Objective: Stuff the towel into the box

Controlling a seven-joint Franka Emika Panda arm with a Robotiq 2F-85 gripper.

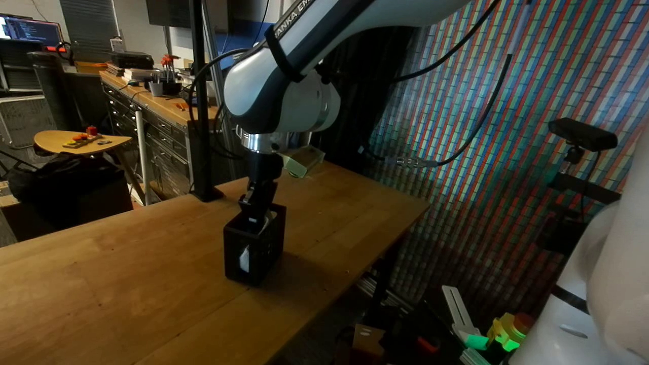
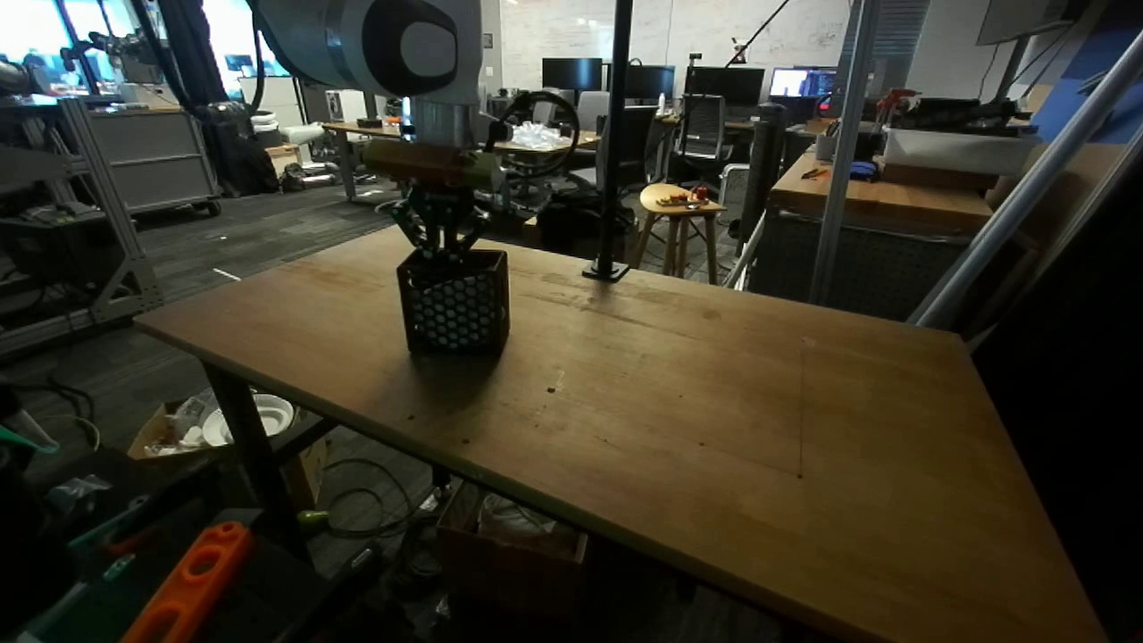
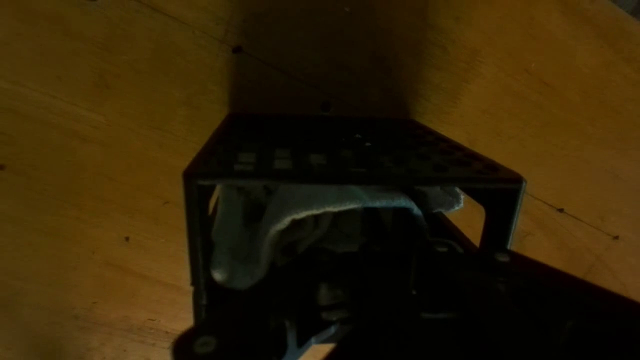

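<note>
The black box stands upright on the wooden table; it also shows in an exterior view, with a honeycomb side wall, and in the wrist view. The pale grey towel lies crumpled inside the box, one edge arching just below the rim. Part of the towel shows through an opening in the box's wall. My gripper points down with its fingers inside the box's open top; it also shows in an exterior view. The fingertips are hidden by the walls and darkness, so their grip is unclear.
The wooden table has a black upright post at its far edge. A pale green block sits on the arm's wrist above the gripper. The table's near edge lies close to the box.
</note>
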